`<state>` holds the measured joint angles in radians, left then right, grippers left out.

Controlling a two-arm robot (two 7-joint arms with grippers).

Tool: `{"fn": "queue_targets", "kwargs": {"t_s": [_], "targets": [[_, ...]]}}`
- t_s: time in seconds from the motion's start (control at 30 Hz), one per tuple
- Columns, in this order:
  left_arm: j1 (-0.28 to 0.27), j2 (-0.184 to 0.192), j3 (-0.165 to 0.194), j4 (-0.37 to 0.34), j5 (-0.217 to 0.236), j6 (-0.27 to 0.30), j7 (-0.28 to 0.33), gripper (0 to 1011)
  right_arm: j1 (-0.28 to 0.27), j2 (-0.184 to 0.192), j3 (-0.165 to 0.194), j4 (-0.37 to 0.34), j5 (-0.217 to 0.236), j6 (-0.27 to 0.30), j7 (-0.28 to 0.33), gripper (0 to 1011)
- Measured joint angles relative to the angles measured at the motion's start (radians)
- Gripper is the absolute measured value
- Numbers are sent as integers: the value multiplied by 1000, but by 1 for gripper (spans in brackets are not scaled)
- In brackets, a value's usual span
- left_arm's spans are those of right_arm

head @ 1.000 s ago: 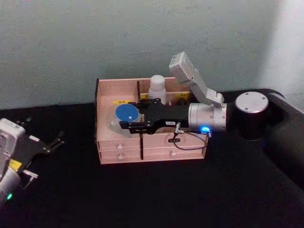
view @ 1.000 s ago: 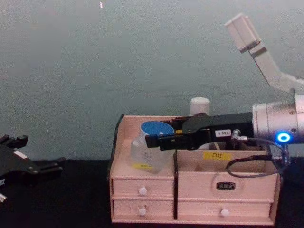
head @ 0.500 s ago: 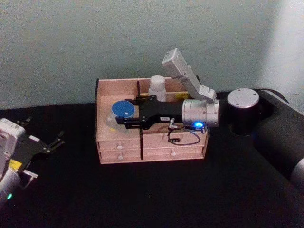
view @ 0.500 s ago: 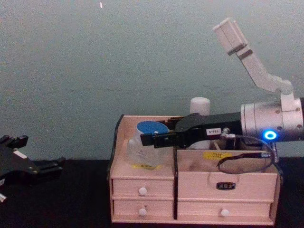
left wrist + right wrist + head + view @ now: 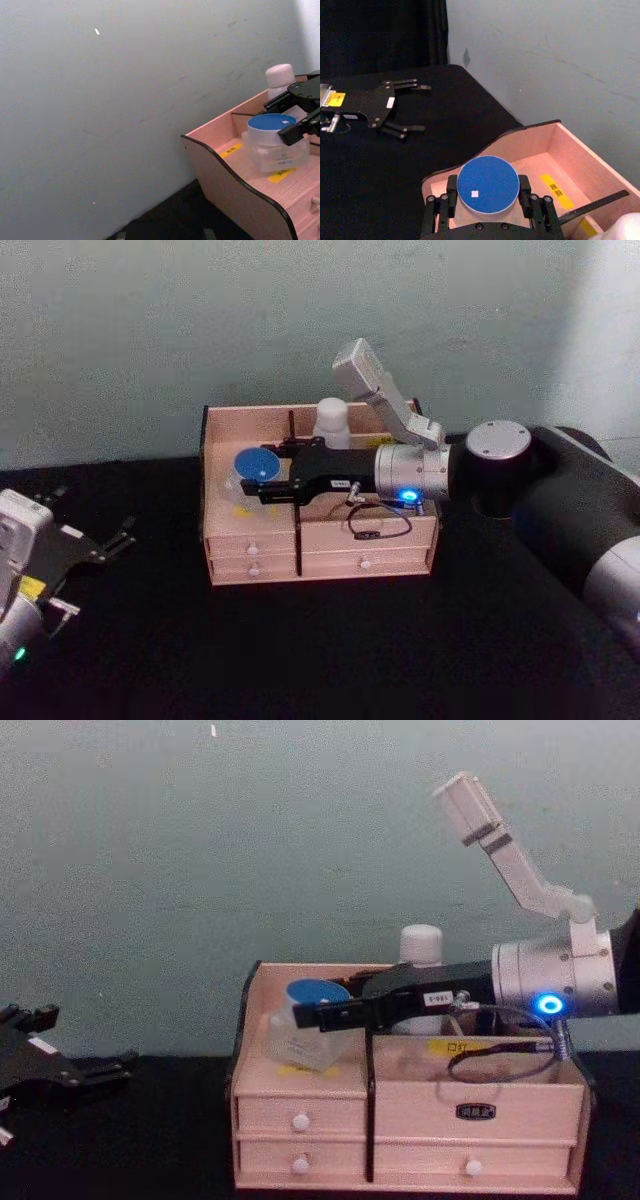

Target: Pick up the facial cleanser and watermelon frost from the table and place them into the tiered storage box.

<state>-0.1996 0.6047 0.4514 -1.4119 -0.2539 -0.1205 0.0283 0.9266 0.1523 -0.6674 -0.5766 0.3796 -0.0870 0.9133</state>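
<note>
Against a pale wall, right gripper (image 5: 262, 482) lowers a blue-lidded jar (image 5: 256, 469), clamped between its jaws, into the tiered storage box (image 5: 250, 545); release likely follows. Left gripper (image 5: 110, 538) idles, fingers apart.

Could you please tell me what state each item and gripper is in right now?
Blue-lidded jar: lid on, upright, in the left compartment of the tiered storage box, between the right gripper's fingers.
White-capped bottle: capped, upright in a rear compartment.
Tiered storage box: upright on the table, all three drawers closed.
Right gripper: fingers either side of the jar.
Left gripper: open, idle above the table at the left.
</note>
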Motion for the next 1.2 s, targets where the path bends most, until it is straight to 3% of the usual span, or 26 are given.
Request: {"fn": "queue_targets", "kwargs": {"t_s": [0.33, 0.73, 1.2], "targets": [[0, 0, 0, 0, 0, 0, 0, 1001, 13, -21, 21, 45, -18, -8, 11, 730], [0, 0, 0, 0, 0, 0, 0, 1001, 12, -27, 41, 44, -43, -4, 8, 730], [0, 0, 0, 0, 0, 0, 0, 1001, 11, -27, 39, 44, -42, -2, 7, 730]]}}
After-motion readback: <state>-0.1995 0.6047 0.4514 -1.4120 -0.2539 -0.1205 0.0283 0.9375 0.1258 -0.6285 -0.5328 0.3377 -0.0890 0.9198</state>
